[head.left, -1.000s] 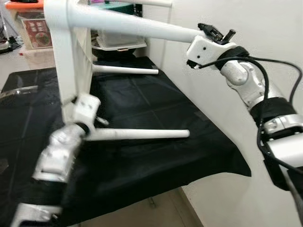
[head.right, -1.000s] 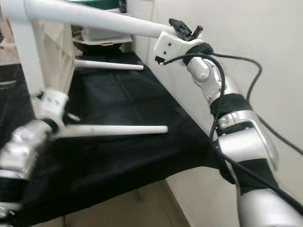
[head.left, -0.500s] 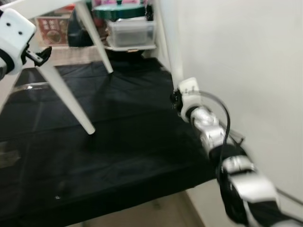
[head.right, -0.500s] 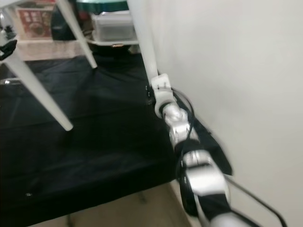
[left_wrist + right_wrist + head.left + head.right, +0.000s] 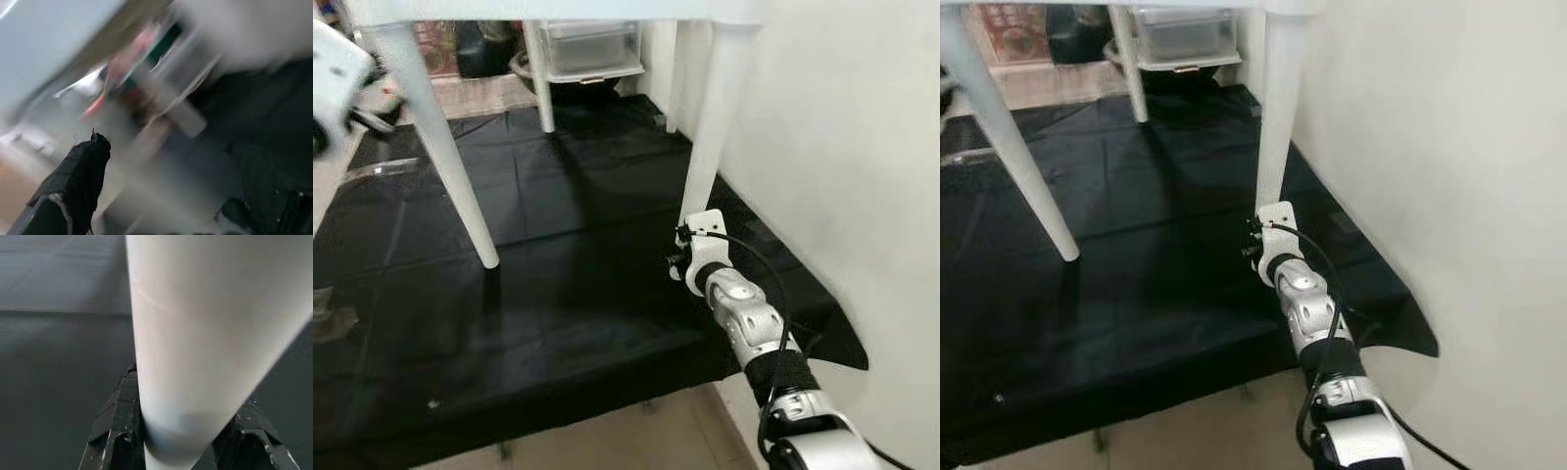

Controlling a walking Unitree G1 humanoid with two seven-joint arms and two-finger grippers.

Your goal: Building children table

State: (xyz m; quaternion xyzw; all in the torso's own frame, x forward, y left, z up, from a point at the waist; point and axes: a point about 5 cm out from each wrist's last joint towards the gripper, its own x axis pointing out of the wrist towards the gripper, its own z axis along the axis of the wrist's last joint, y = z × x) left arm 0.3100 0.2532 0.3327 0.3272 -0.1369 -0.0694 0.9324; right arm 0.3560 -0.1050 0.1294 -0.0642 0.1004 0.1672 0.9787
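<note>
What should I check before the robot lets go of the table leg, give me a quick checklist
1. Right gripper closed on the near right leg: ok, the right wrist view shows a finger on each side of it.
2. Near left leg foot down on the black cloth: ok, it appears to touch.
3. Far legs, such as the far left leg, down on the cloth: ok as far as the head views show.
4. Held leg's foot resting on the cloth: cannot tell, the gripper hides it.
5. Left gripper clear of the table: cannot tell, it is blurred beside the near left leg.
6. Tabletop level: cannot tell, it is cut off at the picture's top edge.
</note>
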